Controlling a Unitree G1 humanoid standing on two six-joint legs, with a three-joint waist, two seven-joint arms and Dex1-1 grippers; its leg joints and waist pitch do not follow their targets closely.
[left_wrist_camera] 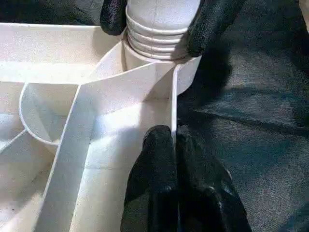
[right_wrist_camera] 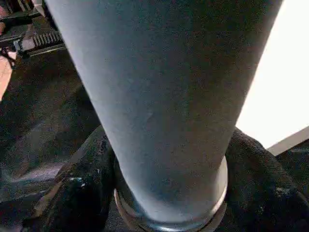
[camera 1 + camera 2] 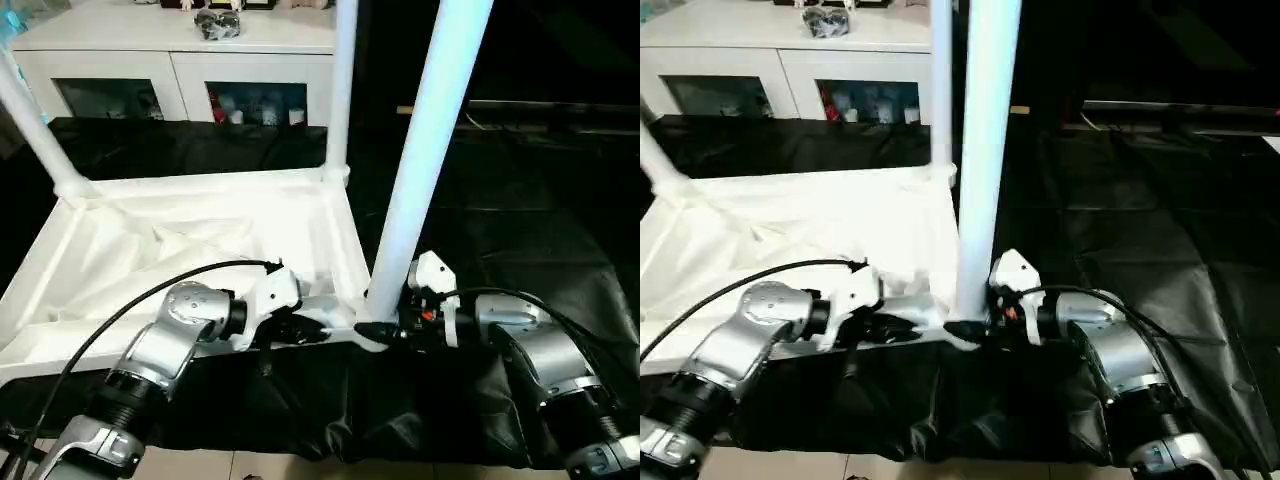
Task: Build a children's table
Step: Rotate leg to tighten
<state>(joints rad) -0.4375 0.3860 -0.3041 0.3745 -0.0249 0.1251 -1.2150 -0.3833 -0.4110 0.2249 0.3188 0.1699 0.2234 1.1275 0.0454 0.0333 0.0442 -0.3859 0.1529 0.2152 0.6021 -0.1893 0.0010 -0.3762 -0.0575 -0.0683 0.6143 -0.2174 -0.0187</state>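
Observation:
The children's table lies upside down, and its white top shows the ribbed underside. One leg stands in the far left corner and another in the far right corner. A third leg stands upright in the near right corner socket, with its threaded end showing above the socket. My right gripper is shut on this leg's base, one black finger on each side. My left gripper is shut on the top's thin side wall, just beside that corner.
The table top rests on a black cloth that spreads to the right and hangs over the near edge. Behind stands a white cabinet with glass doors, and a dark object lies on it. Pale floor shows below.

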